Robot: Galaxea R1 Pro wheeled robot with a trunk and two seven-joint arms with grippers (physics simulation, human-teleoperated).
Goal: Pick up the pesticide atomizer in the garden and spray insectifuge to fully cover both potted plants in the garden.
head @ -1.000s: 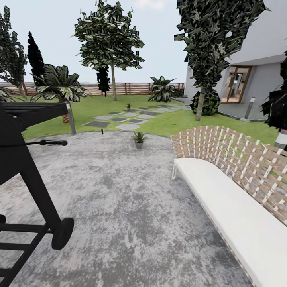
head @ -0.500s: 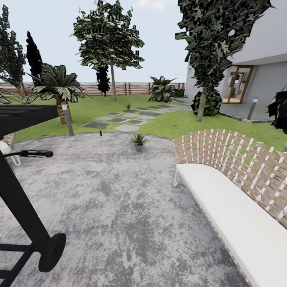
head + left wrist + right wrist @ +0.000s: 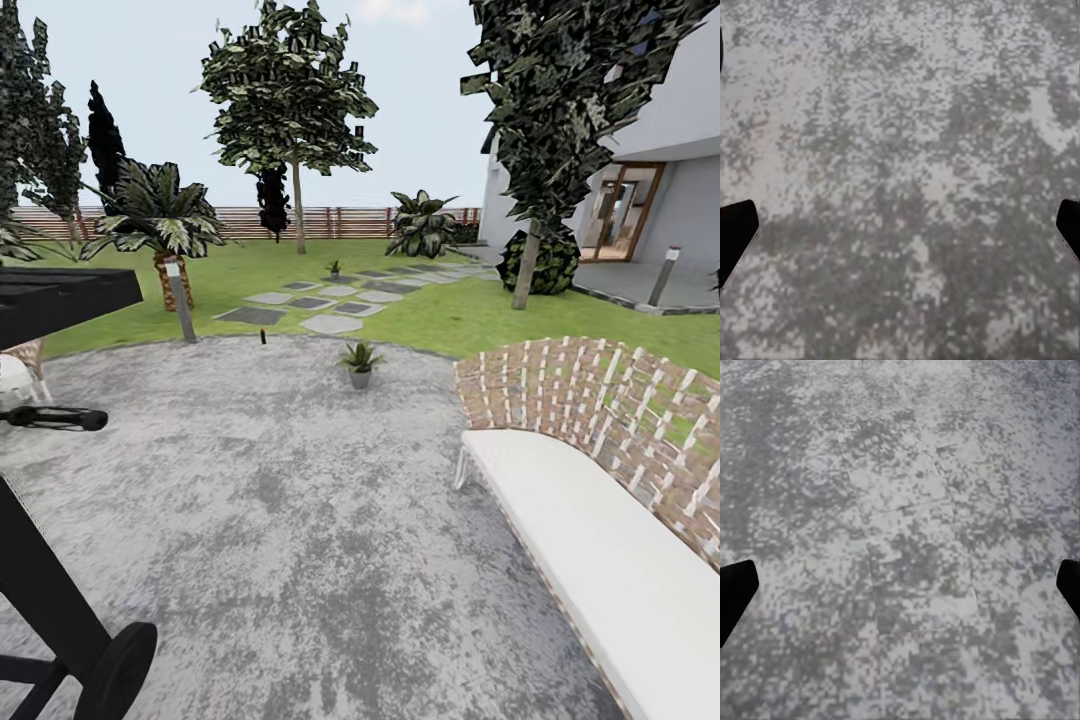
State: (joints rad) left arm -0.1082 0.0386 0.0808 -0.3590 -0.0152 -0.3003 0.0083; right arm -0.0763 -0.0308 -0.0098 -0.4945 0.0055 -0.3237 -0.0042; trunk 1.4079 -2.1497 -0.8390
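Left gripper (image 3: 900, 232): two black fingertips (image 3: 735, 236) at opposite edges of the wrist picture, spread wide, nothing between them, over mottled grey patio paving (image 3: 907, 150). Right gripper (image 3: 900, 589): likewise spread wide and holding nothing, dark fingertips (image 3: 735, 592) at the picture's edges, above the same speckled grey paving (image 3: 900, 495) with faint slab seams.

Ahead in the head view, round grey paved patio (image 3: 300, 520) across the near ground. At near left, black wheeled barbecue grill (image 3: 60, 300) with a round black wheel (image 3: 122, 668). At right, long white cushioned bench with woven brown-and-white back (image 3: 600, 480). On the far edge of the patio, small grey-potted rosette plant (image 3: 360, 362); to its left, near the patio rim, small dark upright pesticide atomizer (image 3: 264, 338), too small to make out in detail. Farther off among flat grey stepping stones (image 3: 320, 305) on green lawn (image 3: 440, 320), second small potted plant (image 3: 334, 270). Beyond, brown slatted wooden fence (image 3: 340, 222), low palm (image 3: 160, 215) at left, tall trees (image 3: 290, 110), grey house wall with wood-framed door (image 3: 620, 210) at far right
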